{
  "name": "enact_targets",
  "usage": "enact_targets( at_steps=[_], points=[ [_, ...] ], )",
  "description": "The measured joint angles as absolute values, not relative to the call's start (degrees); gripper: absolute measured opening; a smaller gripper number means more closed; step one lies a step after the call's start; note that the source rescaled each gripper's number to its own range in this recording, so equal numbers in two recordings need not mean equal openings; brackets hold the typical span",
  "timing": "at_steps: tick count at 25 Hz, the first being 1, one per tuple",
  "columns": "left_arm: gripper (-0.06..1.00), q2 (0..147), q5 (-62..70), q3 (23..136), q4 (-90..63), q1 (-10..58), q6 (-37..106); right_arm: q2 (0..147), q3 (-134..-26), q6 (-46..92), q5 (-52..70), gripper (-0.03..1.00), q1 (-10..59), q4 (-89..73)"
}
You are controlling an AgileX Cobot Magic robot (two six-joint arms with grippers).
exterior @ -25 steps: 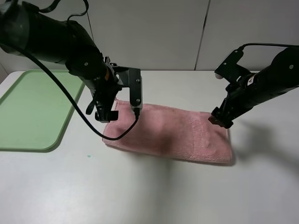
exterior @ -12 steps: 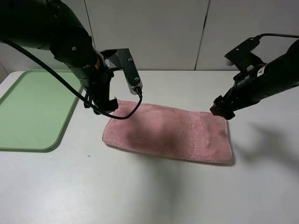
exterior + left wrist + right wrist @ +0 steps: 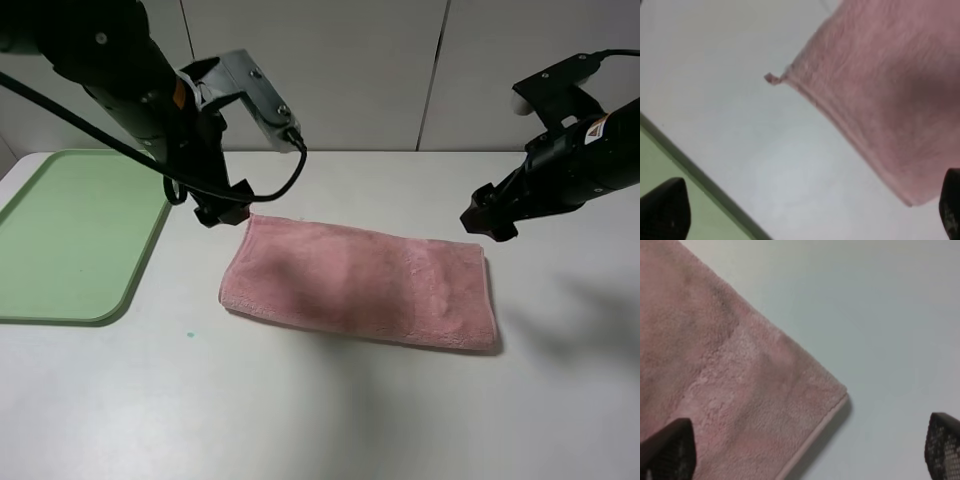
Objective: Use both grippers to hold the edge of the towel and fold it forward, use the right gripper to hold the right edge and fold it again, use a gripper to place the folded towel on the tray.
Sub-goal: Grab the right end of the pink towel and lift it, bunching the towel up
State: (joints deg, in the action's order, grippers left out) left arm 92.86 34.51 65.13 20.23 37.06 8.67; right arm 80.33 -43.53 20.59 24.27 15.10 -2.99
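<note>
Lifted off the towel [image 3: 360,285], left pincer [image 3: 222,205] and right pincer [image 3: 488,218] gape wide, empty.

lifted L gripper [image 3: 218,211] up & back off towel [image 3: 360,285] far-left corner, drawn R gripper [image 3: 488,222] up & rightward, clear of far-right corner

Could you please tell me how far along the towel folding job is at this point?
The first fold looks done: the towel lies as a long doubled strip. Nothing is in hand: the left gripper and the right gripper hang open by its far corners, clear of it. Left to do: the right gripper folding the right edge over, then placing the towel on the tray.
</note>
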Motion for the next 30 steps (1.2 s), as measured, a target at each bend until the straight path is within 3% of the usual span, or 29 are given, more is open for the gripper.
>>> enact_targets(
  at_steps=[14,30],
  points=[
    [0.98,68.6,42.6,64.1,14.1,37.1,5.7,79.4,-43.5,20.4,24.9,1.0,15.1,-3.0],
    [0.96,35.5,45.4,47.3,13.9,37.1,-3.1,79.4,-43.5,20.4,24.7,1.0,15.1,-3.2]
  ],
)
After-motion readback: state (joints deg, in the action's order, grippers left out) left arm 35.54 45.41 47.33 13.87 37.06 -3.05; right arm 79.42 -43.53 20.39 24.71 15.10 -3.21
